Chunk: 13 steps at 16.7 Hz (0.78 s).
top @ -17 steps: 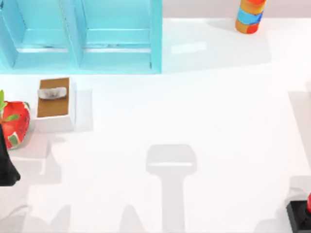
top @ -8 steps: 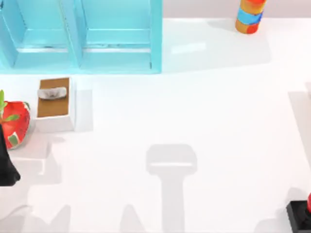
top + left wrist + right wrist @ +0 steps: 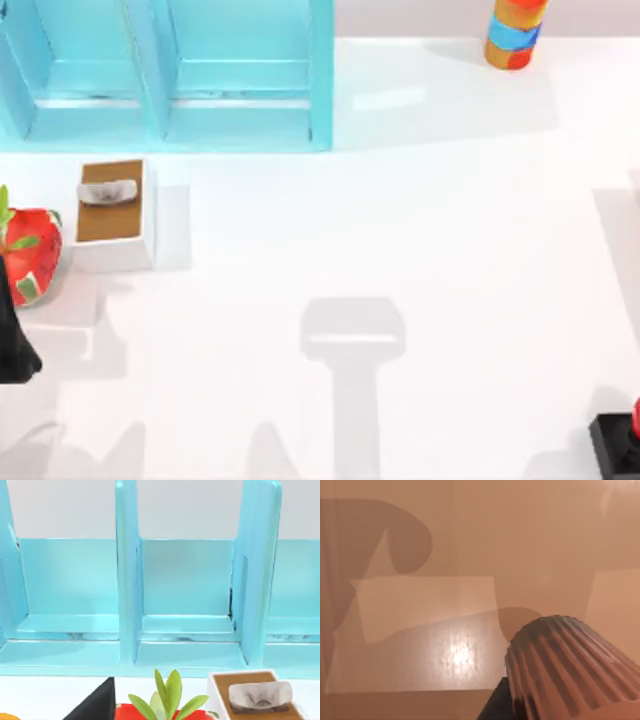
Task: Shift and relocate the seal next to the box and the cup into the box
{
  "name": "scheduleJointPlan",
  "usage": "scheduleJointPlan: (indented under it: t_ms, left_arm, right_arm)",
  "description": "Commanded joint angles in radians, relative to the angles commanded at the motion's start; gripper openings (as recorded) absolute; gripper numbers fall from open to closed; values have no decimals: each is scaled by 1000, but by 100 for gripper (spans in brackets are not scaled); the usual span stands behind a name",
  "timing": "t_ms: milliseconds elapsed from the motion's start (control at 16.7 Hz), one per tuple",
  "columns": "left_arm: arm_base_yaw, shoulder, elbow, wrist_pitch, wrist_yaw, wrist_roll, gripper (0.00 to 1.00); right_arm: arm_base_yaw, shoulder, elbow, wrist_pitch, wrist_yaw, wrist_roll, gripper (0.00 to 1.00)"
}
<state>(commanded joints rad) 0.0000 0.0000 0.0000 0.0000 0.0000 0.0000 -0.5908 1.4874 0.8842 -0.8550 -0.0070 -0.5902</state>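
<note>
Top view: nothing has shifted over the last second. The seal [image 3: 619, 440] remains at the table's [image 3: 400, 220] near right corner, well apart from the blue box [image 3: 240, 100], so I judge neither relocation begun. The left arm [image 3: 14, 345] stays parked at the left edge beside the strawberry [image 3: 30, 255]. Left wrist view: the box's compartments hold no cup, and a black wedge [image 3: 95, 705] seems part of the left gripper, though how wide it stands I cannot tell. Right wrist view: a ribbed dome [image 3: 570, 670] over a black edge, probably the seal, lies close below. I cannot tell the right gripper's state or whether it holds anything.
</note>
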Motion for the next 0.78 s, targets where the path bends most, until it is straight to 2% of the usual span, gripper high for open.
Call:
scheduleJointPlan:
  t_ms: [660,780]
  left_arm:
    - [0,0,0,0,0,0,100]
    - [0,0,0,0,0,0,100]
  right_arm:
    - [0,0,0,0,0,0,98]
    - [0,0,0,0,0,0,100]
